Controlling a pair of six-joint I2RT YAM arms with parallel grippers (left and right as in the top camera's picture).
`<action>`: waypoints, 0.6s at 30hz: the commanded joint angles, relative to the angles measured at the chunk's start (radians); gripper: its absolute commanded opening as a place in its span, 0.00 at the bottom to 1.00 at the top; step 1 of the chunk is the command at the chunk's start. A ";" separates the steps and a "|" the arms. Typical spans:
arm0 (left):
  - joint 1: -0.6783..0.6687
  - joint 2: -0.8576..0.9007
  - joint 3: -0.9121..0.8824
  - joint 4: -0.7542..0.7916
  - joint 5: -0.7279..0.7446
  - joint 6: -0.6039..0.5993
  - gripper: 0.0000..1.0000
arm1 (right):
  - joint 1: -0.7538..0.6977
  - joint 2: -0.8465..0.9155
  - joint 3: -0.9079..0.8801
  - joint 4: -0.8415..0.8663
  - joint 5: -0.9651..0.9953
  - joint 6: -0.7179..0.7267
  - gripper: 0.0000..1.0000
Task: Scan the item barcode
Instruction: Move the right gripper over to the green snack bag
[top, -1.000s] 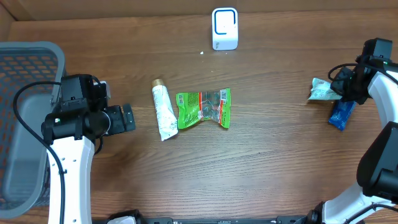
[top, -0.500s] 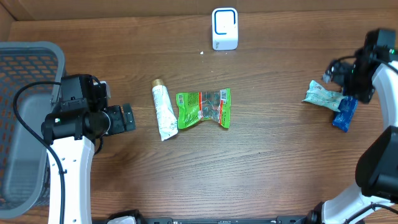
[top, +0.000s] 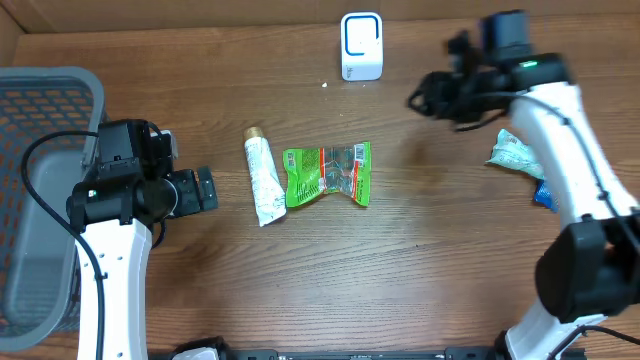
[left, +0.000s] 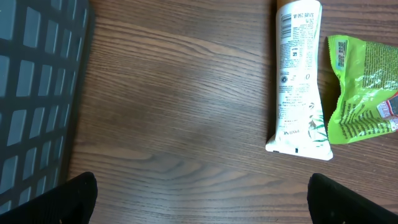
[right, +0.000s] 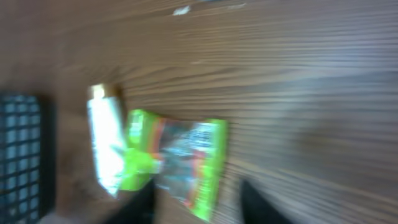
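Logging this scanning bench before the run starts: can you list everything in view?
barcode scanner: 1, white and blue, far centre
tube: 1, white, gold cap, centre
snack packet: 1, green, beside tube
crumpled packet: 1, white and pale green, right
blue packet: 1, blue, right, mostly hidden by arm
basket: 1, grey, left edge
table: 1, brown wood
left gripper: 1, black, open, facing tube
right gripper: 1, black, empty, near scanner

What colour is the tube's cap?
Gold cap on the white tube; overhead view shows it best.
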 joint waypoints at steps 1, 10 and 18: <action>-0.001 -0.002 0.001 0.000 0.010 0.019 1.00 | 0.117 0.009 -0.055 0.069 0.036 0.221 0.11; -0.001 -0.002 0.001 0.000 0.010 0.019 1.00 | 0.347 0.091 -0.164 0.318 0.096 0.441 0.09; -0.001 -0.002 0.001 0.000 0.010 0.019 1.00 | 0.459 0.225 -0.165 0.335 0.104 0.488 0.10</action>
